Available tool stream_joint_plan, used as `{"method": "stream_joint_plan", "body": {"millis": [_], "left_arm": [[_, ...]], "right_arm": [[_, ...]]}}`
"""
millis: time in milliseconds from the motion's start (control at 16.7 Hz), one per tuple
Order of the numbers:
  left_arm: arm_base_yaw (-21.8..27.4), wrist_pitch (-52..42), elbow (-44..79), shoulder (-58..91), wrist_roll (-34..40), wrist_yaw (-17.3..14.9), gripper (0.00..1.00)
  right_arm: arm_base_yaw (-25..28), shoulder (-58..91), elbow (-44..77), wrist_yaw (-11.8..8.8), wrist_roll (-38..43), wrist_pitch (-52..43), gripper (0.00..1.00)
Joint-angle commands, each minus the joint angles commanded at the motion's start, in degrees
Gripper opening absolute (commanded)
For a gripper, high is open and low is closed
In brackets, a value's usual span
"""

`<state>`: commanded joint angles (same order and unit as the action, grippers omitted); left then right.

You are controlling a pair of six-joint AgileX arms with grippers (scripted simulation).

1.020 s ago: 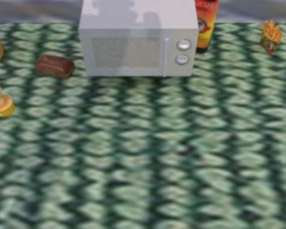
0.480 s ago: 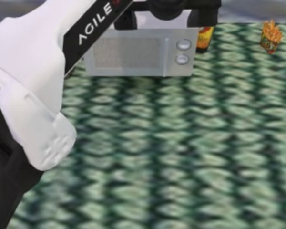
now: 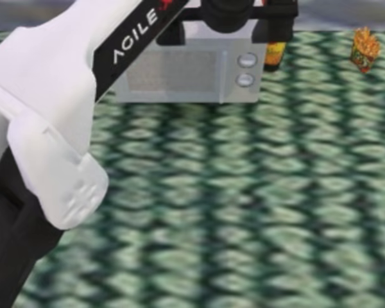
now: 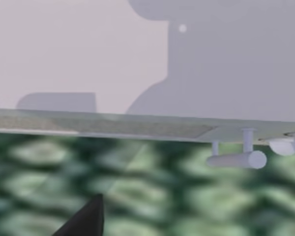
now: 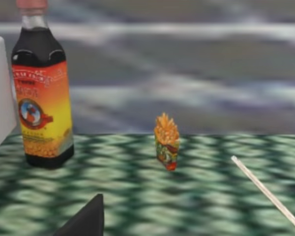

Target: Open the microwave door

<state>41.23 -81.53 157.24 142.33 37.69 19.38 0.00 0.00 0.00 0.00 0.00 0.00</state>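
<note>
The microwave (image 3: 199, 96) stands at the table's back middle, facing the front. Its door (image 3: 173, 70) with the mesh window lies flush and shut; the slim handle (image 3: 223, 76) runs beside two silver knobs (image 3: 247, 60). My left arm (image 3: 51, 128) reaches over from the left, and its open left gripper (image 3: 224, 29) hovers above the microwave's top. In the left wrist view I look down over the top (image 4: 78, 49) onto the door's edge (image 4: 103, 126) and the handle (image 4: 236, 159), with one dark fingertip (image 4: 88, 219) showing. The right gripper is out of the top view; its wrist view shows one fingertip (image 5: 88, 219).
A dark sauce bottle (image 3: 276, 54) stands just right of the microwave, and a small fries carton (image 3: 364, 48) sits at the back right. The green patterned cloth (image 3: 244, 205) covers the table. My left arm hides the table's left side.
One second ago no arm showed in the top view; the left arm has swung in over the microwave and has since crept slightly rightward. The door stays shut.
</note>
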Motion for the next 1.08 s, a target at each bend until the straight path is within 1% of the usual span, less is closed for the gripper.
{"method": "stream_joint_plan", "body": {"millis": [180,540,840,1080], "left_arm": [[-0.52,3.45,-2.77,0.20,-0.70,-0.24,1.00],[-2.50,14.47,-11.95,1.40,-2.66,-1.07,1.00],[-2.78,16.00,-13.21,1.58,-2.92,-1.19,1.00],[-2.78,16.00,-13.21,1.58,-2.92,-1.19,0.70]], "right_arm": [[0.00,0.00,0.00,0.00,0.00,0.00,1.00],[0.00,0.00,0.00,0.00,0.00,0.00,1.00],[0.00,0.00,0.00,0.00,0.00,0.00,1.00],[0.00,0.00,0.00,0.00,0.00,0.00,1.00]]}}
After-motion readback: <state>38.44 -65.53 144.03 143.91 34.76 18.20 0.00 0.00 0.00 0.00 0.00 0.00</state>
